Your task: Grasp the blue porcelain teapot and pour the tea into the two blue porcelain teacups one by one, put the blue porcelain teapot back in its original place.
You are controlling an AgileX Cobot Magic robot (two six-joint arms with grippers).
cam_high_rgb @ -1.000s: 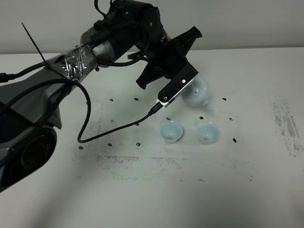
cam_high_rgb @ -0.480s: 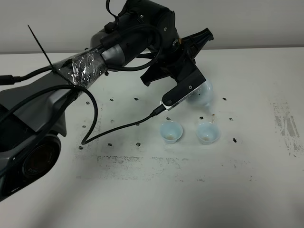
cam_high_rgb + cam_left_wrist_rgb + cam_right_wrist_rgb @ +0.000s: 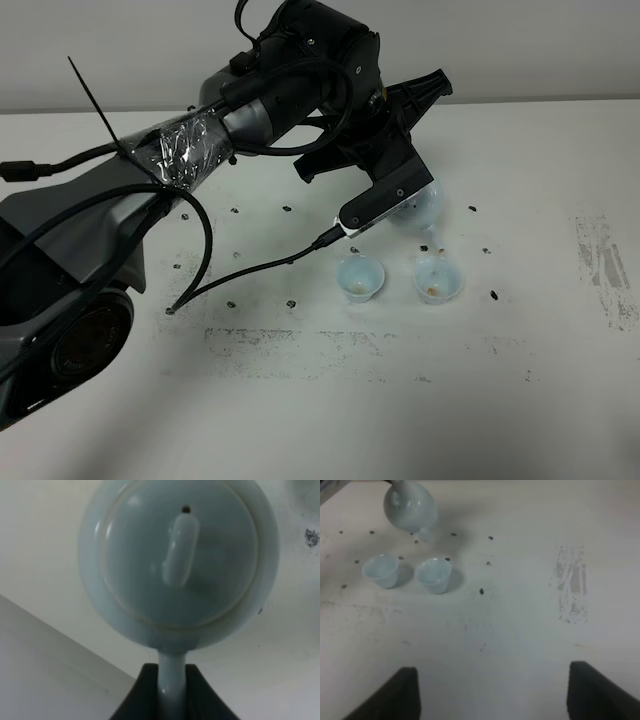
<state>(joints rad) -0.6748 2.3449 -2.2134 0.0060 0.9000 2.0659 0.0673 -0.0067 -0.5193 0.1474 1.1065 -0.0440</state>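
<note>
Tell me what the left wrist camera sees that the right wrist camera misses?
Only the left wrist view: the blue porcelain teapot close up, with its lid knob and vent hole, and the left gripper clamped on its handle. Only the right wrist view: the two blue porcelain teacups standing side by side, a scuffed patch, and the right gripper, open and empty. Both: that teapot and the white speckled table.

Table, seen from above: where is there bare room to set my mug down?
Bare: on the table, the near strip before the left teacup and right teacup; also between that cup and the scuffed patch. Crowded: around the teapot, close by the cups.
</note>
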